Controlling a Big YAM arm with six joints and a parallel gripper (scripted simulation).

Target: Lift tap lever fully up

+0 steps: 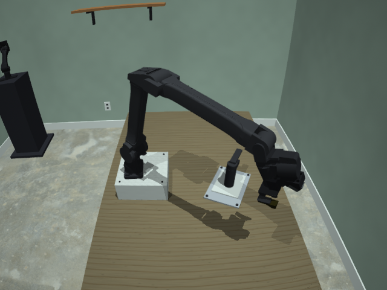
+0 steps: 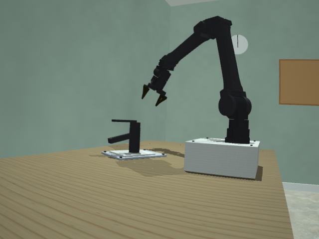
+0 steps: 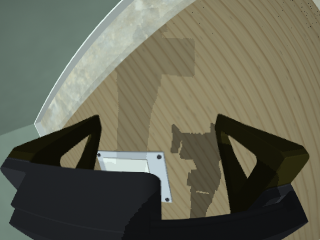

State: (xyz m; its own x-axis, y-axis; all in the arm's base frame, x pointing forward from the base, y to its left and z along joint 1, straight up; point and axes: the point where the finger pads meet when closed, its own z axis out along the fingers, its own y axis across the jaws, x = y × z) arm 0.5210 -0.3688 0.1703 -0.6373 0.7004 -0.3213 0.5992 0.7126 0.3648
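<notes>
While the matte black arm (image 2: 226, 64) bends over the ribbed wooden desk (image 2: 128, 200), its pincer (image 2: 154, 97) hangs released, both pointed wedge fingers (image 2: 145, 91) spread wide with nothing between them, above and apart from the tap (image 2: 134, 136). The tap, a dark cylinder, stands on a square pale metal plate (image 2: 152, 155); its flat slim lever (image 2: 123, 120) lies level on top.
</notes>
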